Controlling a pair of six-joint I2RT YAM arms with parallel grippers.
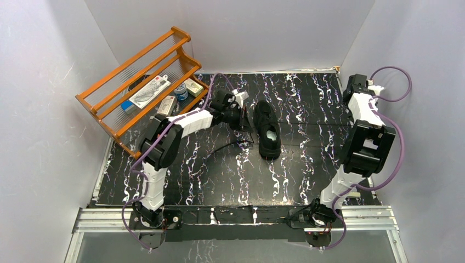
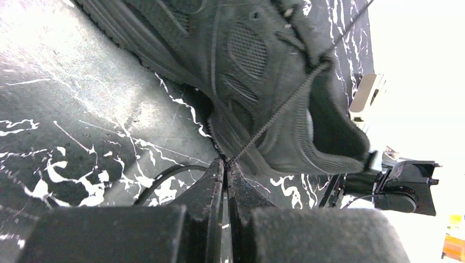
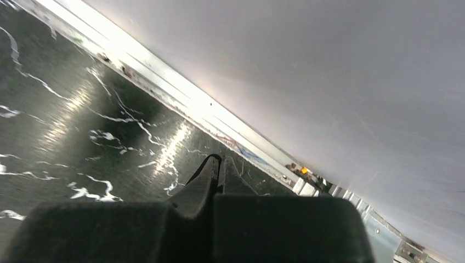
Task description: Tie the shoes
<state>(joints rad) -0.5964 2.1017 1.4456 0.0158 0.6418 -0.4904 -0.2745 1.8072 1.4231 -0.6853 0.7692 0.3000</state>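
Note:
The black shoe (image 1: 267, 129) lies on the marbled table, toe toward the back wall, its pale insole showing. In the left wrist view its mesh side (image 2: 257, 71) fills the upper frame. My left gripper (image 2: 225, 163) is shut on a thin black lace (image 2: 279, 109), which runs taut from the fingertips up to the shoe's eyelets. From above, the left gripper (image 1: 243, 121) sits just left of the shoe. A slack stretch of lace (image 1: 236, 144) lies on the table nearby. My right gripper (image 3: 218, 160) is shut near the back right corner, far from the shoe.
A wooden rack (image 1: 143, 87) with several small packages stands at the back left, close behind the left arm. Pale walls enclose the table on three sides. The right arm (image 1: 366, 137) is folded along the right edge.

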